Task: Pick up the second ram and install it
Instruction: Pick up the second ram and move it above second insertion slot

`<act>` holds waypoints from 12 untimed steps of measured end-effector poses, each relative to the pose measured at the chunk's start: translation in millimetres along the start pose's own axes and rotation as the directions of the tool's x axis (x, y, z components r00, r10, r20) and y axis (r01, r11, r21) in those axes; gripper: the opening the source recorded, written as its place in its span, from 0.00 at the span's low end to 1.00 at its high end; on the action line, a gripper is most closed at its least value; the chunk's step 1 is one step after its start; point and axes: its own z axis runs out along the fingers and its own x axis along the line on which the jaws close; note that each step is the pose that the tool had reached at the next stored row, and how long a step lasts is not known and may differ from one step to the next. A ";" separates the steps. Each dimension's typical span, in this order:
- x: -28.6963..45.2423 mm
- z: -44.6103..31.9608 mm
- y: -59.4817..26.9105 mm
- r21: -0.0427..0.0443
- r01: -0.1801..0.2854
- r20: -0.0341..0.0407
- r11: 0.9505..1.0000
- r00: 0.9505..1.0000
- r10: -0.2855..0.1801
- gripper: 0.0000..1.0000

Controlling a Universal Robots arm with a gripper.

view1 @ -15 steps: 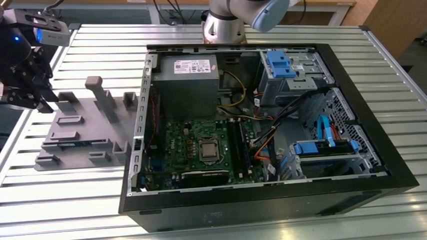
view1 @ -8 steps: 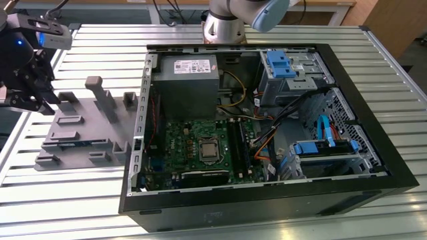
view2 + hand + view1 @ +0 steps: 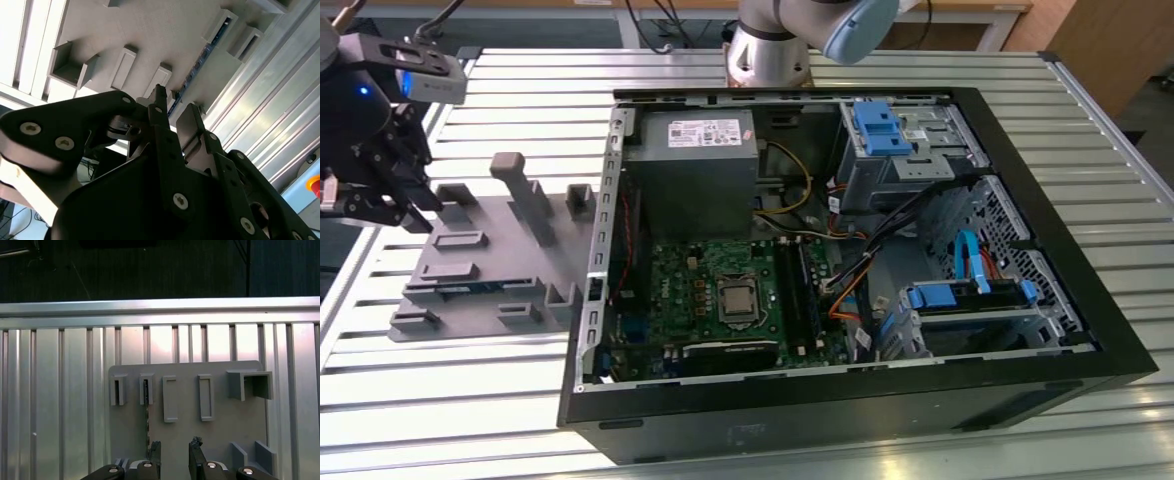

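Observation:
The second ram (image 3: 148,426) is a thin blue-green strip standing on edge in the grey holder tray (image 3: 220,440), between two upright blocks. In the second wrist view the ram (image 3: 202,57) runs along the tray toward my fingertips. My gripper (image 3: 175,447) hangs above the tray with its jaws open and nothing between them. One fingertip (image 3: 155,449) lines up with the strip's near end in the wrist views, but is still well above it. In the exterior view the gripper (image 3: 407,212) is over the tray's (image 3: 480,265) edge, at the exterior view's left.
An open computer case (image 3: 854,250) lies at the exterior view's right of the tray, with the green motherboard (image 3: 707,300) and long black slot rails (image 3: 797,290) inside. Cables and blue drive brackets (image 3: 878,125) crowd the case. The ribbed metal table (image 3: 60,390) lies beneath.

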 end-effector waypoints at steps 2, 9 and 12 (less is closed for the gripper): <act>0.0 0.8 0.0 0.000 0.000 0.000 1.000 1.000 0.000 0.36; 0.1 5.1 -0.1 0.000 -0.001 0.000 1.000 1.000 0.001 0.36; 0.2 8.1 -0.1 0.000 -0.002 0.000 1.000 1.000 0.002 0.36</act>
